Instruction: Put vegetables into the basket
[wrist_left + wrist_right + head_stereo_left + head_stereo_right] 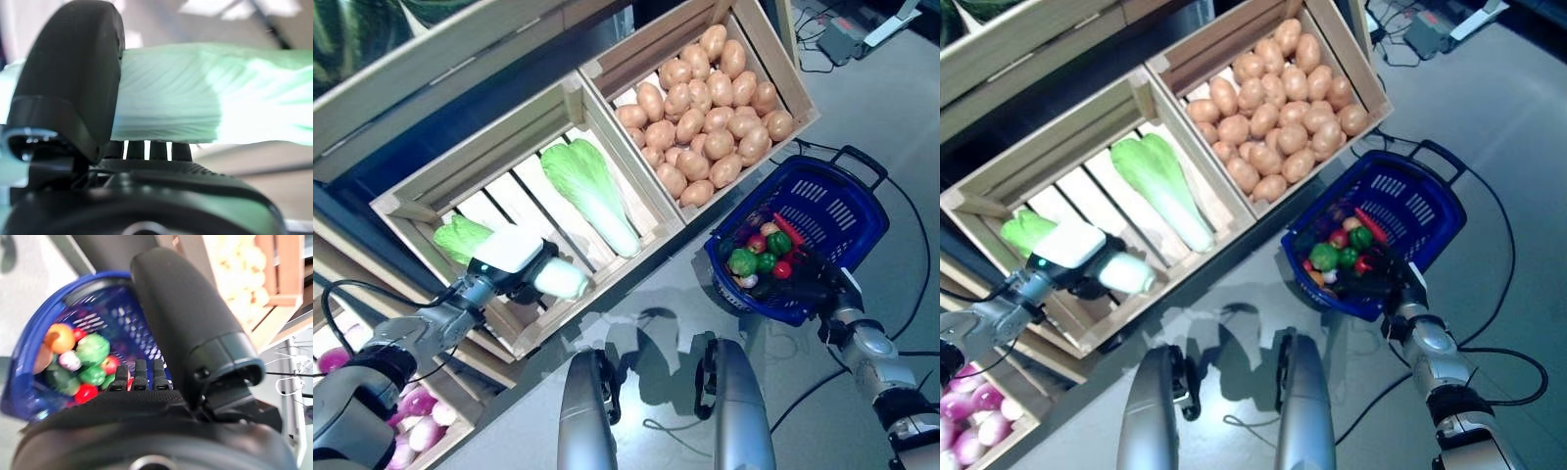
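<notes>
Slatted wood crates (607,147) — perforated plastic basket (832,211).

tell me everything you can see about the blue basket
The blue basket is plastic with slotted walls and a dark handle folded back at its far rim. It sits by the potato crate, tilted, and holds mixed vegetables: green, red and orange pieces piled at its near end. The right hand is open over it.

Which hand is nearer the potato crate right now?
Right. The right hand is open over the blue basket just below the potato crate; the left hand holds a cabbage at the neighbouring crate, farther away.
</notes>
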